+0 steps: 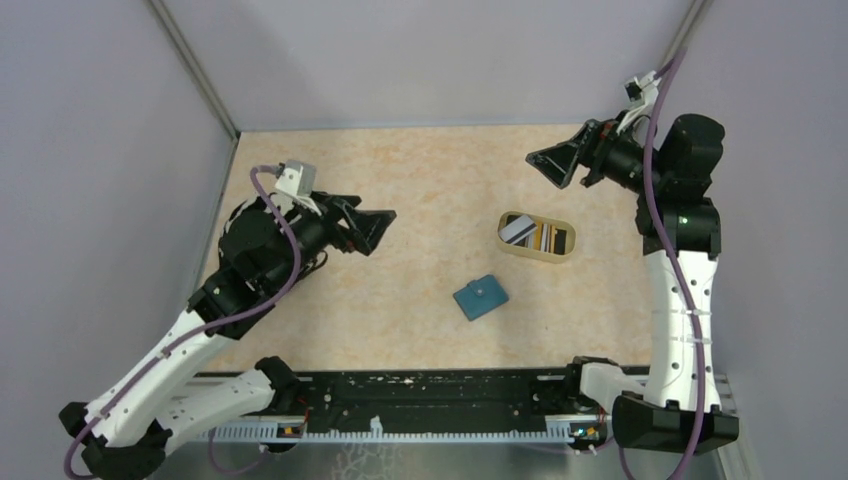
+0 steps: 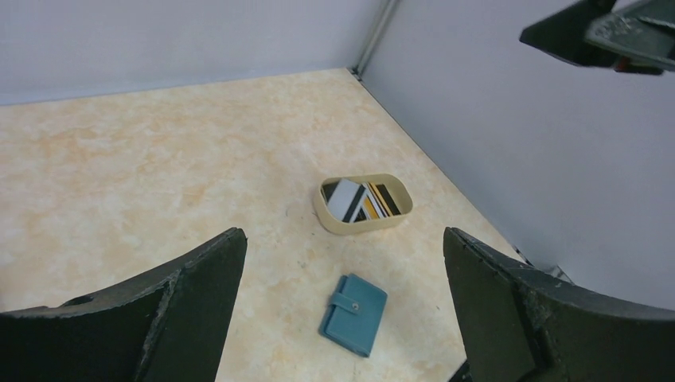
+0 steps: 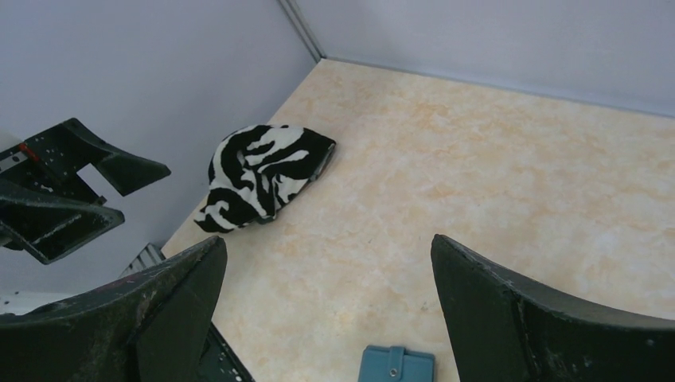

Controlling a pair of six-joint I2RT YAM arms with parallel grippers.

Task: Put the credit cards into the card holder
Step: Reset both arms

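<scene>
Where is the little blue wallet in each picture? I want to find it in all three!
Top external: the small teal-blue folding card holder lies closed below the middle, nearer the arms than the beige oval tray.
Left wrist: bottom middle, below the tray.
Right wrist: at the very bottom edge, partly cut off; no tray here.
Shared landmark: its snap tab, facing up in every view.

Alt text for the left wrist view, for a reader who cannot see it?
A closed teal card holder lies on the beige table, with an oval tray of credit cards beyond it. The open left gripper frames the view.
</scene>
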